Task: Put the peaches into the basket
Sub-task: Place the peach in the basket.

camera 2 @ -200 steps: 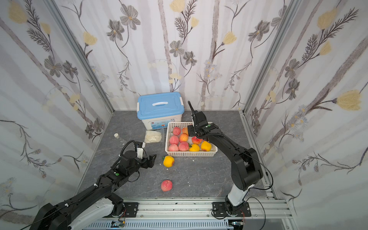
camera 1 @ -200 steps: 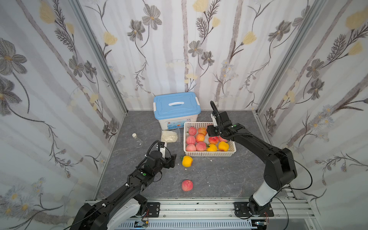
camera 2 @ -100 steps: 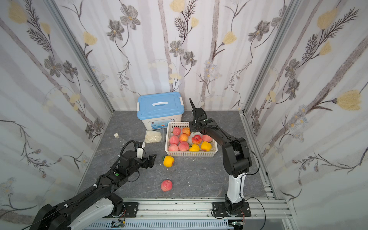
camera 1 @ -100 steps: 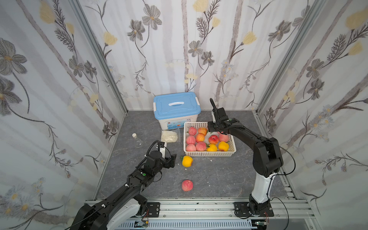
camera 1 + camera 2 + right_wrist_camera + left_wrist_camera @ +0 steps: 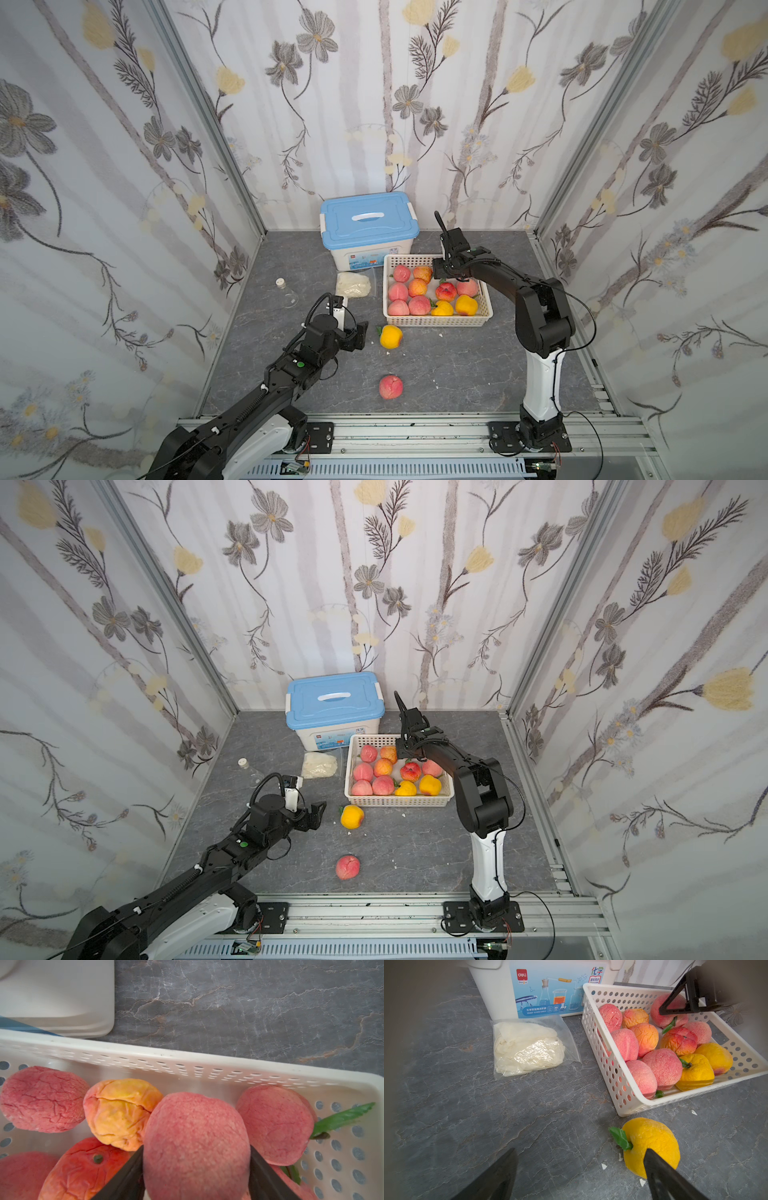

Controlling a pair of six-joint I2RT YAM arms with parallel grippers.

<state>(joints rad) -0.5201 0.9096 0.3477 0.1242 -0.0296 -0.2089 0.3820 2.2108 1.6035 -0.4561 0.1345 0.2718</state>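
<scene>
1. Right gripper (image 5: 196, 1147) was clamped on a round pink matte toy peach (image 5: 193, 1118), one jaw against each flank, over the white perforated rectangular plastic basket (image 5: 187, 1056) near its far wall.
2. Other pink, orange and yellow peaches (image 5: 417, 287) lay packed in that basket.
3. Left gripper (image 5: 579, 1149) gaped empty beside a yellow leafed peach (image 5: 652, 1142) on the grey marbled table (image 5: 449, 365); a pink loose peach (image 5: 390, 386) lay farther off.
4. Wrinkled skins suggested light, soft, unslippery foam; gripping across the widest middle, clear of leaves, seemed best.
5. Against a second earlier, the right arm (image 5: 540, 316) had folded its elbow in toward the basket; the left arm (image 5: 291, 365) and loose peaches had not moved.
</scene>
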